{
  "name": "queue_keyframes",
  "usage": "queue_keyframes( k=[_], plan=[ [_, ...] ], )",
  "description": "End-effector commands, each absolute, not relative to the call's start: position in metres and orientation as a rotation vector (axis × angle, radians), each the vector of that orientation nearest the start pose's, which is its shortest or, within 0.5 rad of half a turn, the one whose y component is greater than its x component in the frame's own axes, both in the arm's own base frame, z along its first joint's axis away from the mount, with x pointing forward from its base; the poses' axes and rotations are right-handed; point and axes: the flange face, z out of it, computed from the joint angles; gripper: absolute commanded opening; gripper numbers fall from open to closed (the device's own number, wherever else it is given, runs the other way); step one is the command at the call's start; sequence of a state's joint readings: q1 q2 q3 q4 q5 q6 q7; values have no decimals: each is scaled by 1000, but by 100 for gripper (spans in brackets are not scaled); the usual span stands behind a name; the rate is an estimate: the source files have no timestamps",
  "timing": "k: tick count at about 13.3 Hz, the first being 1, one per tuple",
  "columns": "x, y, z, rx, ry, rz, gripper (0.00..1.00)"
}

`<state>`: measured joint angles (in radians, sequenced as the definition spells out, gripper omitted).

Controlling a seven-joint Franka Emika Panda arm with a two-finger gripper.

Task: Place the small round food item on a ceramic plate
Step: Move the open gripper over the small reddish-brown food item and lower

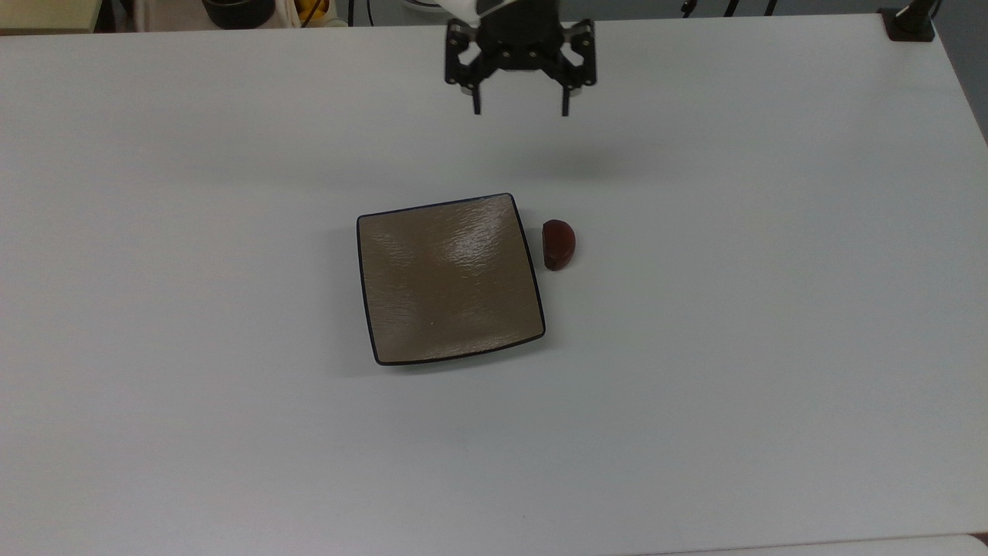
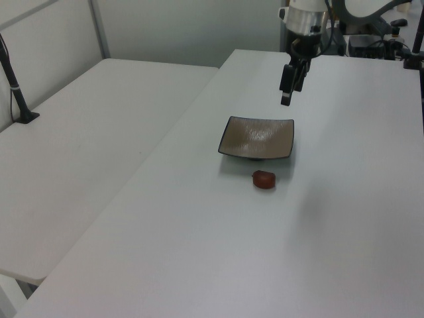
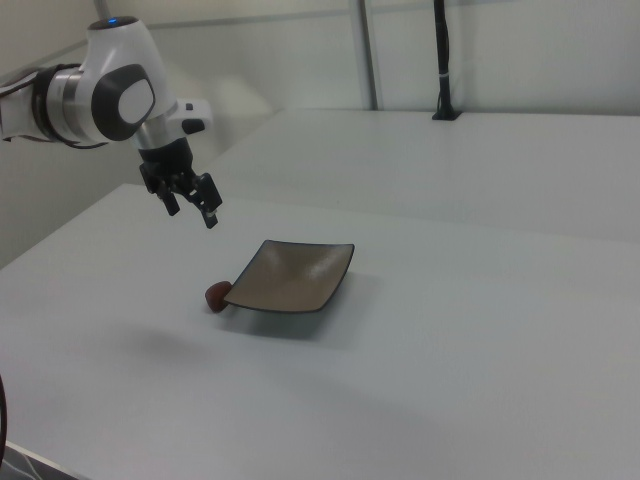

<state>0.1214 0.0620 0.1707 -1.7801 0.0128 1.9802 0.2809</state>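
Note:
The small round food item (image 1: 559, 244) is a glossy dark red-brown lump lying on the white table just off the top view's right edge of the plate; it also shows as a lump (image 2: 264, 179) in front of the plate and peeks out as a lump (image 3: 217, 295) behind the plate's left corner. The ceramic plate (image 1: 401, 309) is square, tan-brown with a dark rim, and bare (image 2: 232, 132) (image 3: 330, 270). My gripper (image 1: 520, 113) hangs open and empty above the table, beyond the plate's far edge (image 2: 286, 99) (image 3: 190, 215).
The white table (image 1: 772, 309) spreads wide around the plate. A second white table (image 2: 86, 152) adjoins it in the left view's left. A black post base (image 1: 909, 23) stands at the top view's far right corner. Dark items (image 1: 238, 11) sit past the far edge.

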Motion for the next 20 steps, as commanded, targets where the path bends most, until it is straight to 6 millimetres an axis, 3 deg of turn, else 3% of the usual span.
queue_keyframes(
  k=[1,5,11,13,20],
  plan=[
    [583,199,500,-3058,22,-193,100],
    [594,223,456,-3069,-34,-173,100],
    [598,242,408,-3121,-112,-113,100],
    [603,239,378,-3183,-185,-90,100],
    [605,249,360,-3168,-203,-96,100]
  ],
)
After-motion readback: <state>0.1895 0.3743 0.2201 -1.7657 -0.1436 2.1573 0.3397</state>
